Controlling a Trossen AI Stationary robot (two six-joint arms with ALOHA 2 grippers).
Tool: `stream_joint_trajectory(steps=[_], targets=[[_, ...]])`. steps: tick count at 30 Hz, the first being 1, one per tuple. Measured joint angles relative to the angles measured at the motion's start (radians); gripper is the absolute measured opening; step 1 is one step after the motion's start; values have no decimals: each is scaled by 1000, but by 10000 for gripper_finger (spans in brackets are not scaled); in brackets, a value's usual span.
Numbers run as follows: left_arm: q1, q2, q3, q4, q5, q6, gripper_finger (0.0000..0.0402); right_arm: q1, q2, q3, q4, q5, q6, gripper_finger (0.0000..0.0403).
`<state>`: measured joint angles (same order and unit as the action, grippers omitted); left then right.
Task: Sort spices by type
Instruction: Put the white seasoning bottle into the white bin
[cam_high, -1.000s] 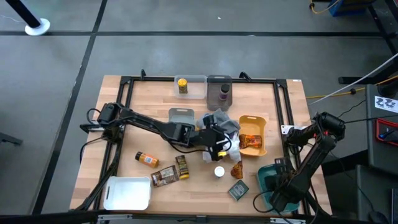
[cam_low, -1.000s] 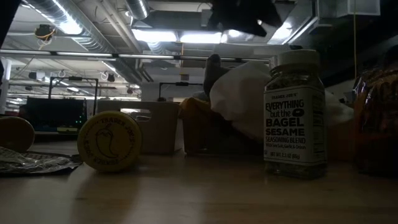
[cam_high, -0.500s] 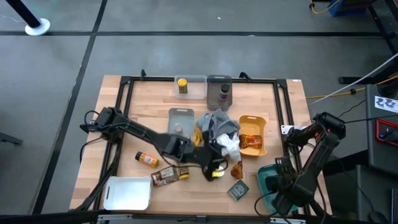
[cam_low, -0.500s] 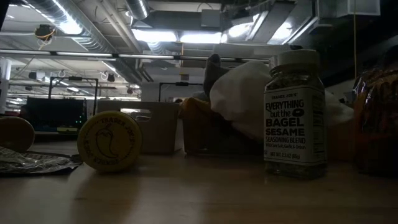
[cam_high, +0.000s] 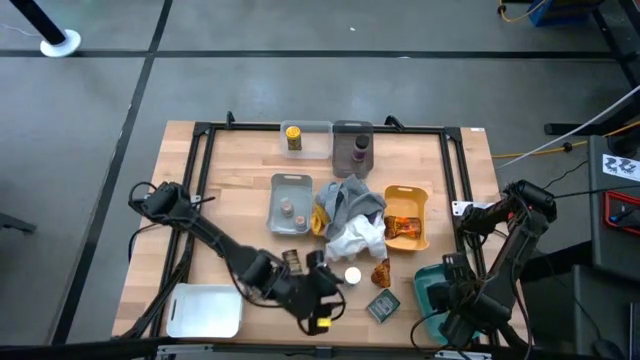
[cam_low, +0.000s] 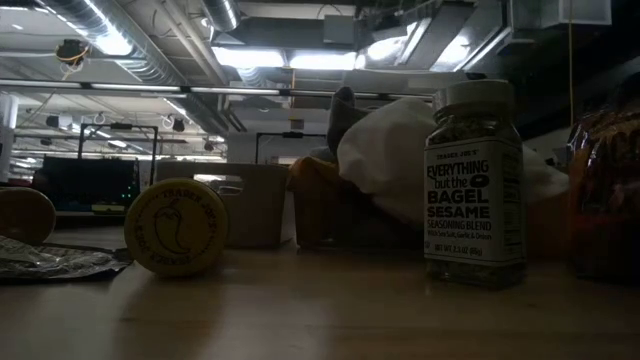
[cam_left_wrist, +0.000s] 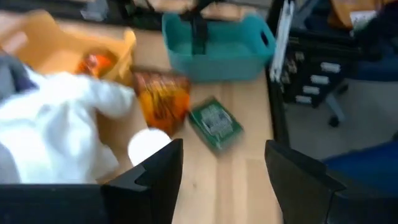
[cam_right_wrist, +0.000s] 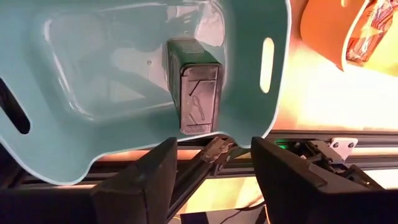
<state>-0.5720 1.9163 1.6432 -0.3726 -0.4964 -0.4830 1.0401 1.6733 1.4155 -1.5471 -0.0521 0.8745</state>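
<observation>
- Spices lie spread over the counter (cam_high: 230, 190); a yellow jar (cam_high: 293, 137) stands in the clear tray (cam_high: 318, 141) at the far edge, a dark jar (cam_high: 359, 151) in the grey tray (cam_high: 352, 131) beside it
- Two small pots (cam_high: 287, 208) sit in another grey tray (cam_high: 290, 183) mid-counter; a packet (cam_high: 403, 227) lies in the yellow tray (cam_high: 407, 194)
- A white pot (cam_high: 352, 275), an orange packet (cam_high: 380, 272) and a green tin (cam_high: 382, 306) lie loose near the front edge; cloths (cam_high: 350, 215) are heaped between the trays
- A dark tin (cam_right_wrist: 194, 93) lies in the teal tray (cam_right_wrist: 112, 130)
- Left gripper (cam_high: 322, 300) hangs high by the white pot, fingers (cam_left_wrist: 155, 171) apart, holding nothing
- Right gripper (cam_right_wrist: 214, 162) hangs over the teal tray, fingers apart, holding nothing
- A white tray (cam_high: 205, 310) sits at the front left corner
</observation>
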Motion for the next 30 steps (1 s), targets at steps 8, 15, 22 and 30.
stream_joint_trajectory(steps=[8,15,22,30], targets=[[-68,4,0,-37,-3,-215,210,0,0,0,0,12,-83,207],[-91,63,0,-38,-14,-274,210,0,0,0,0,56,-152,207],[-67,129,0,-38,-28,-252,210,0,0,0,1,72,-174,207],[-12,174,0,-34,-41,-252,210,0,0,0,2,97,-174,207]])
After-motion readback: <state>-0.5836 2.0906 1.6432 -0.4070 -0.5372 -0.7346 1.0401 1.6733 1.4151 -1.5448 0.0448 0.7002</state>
